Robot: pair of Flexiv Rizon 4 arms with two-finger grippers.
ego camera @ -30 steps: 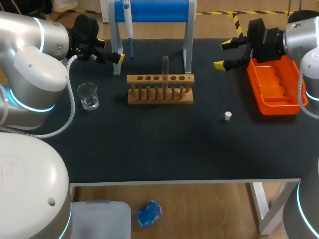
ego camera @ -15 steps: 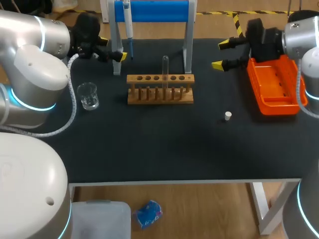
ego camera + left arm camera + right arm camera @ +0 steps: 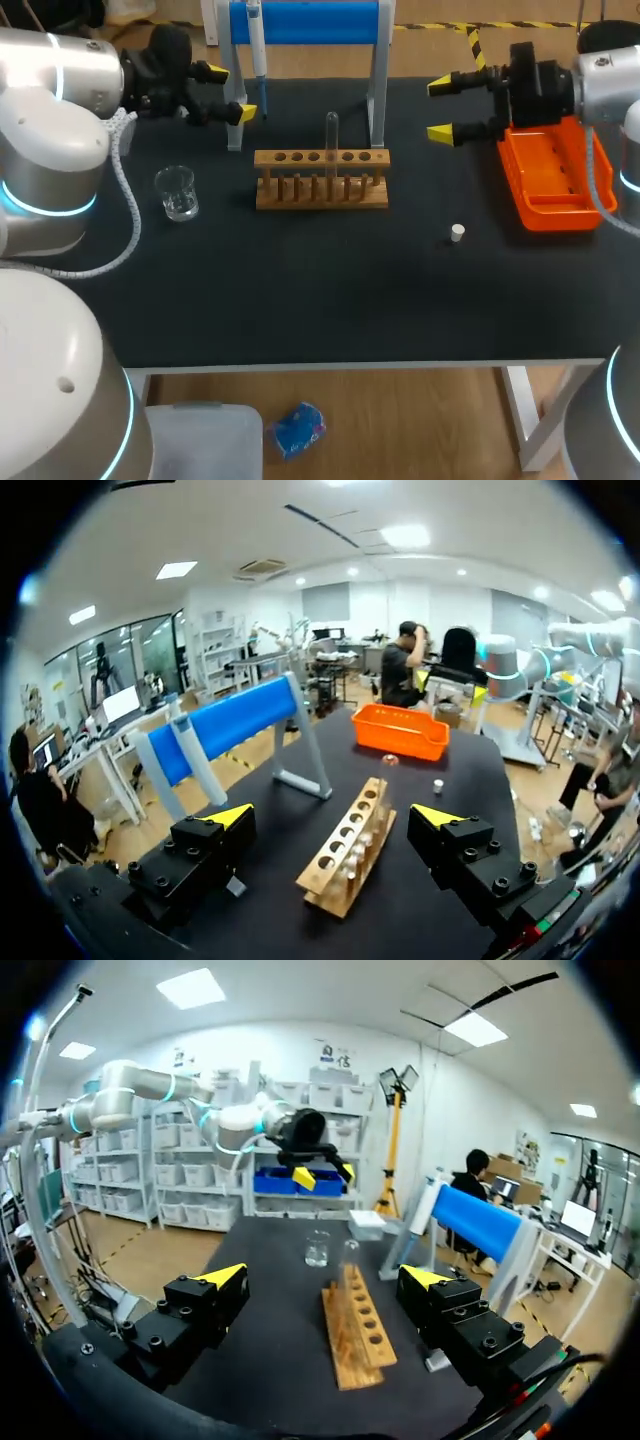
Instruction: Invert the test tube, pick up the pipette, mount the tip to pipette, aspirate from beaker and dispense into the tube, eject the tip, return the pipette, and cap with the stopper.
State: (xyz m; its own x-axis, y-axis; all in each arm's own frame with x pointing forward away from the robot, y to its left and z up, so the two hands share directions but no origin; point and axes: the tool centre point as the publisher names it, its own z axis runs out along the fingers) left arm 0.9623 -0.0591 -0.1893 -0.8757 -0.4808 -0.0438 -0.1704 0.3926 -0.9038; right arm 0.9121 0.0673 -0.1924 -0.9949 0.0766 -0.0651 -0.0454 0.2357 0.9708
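Note:
A clear test tube stands upright in the wooden rack at mid-table. The pipette hangs on the blue stand behind the rack. A glass beaker sits left of the rack, and a small white stopper lies to its right. My left gripper is open and empty beside the pipette. My right gripper is open and empty by the orange tray. Ahead of the left gripper lies the rack. Ahead of the right gripper are the rack, tube and beaker.
The stand's grey legs rise just behind the rack. The orange tray runs along the table's right edge. Bare black tabletop stretches from the rack to the front edge.
Both wrists have turned slightly in place. The left gripper's upper tip has risen toward the stand, and the right gripper's tips now stand one above the other. Nothing on the table has moved.

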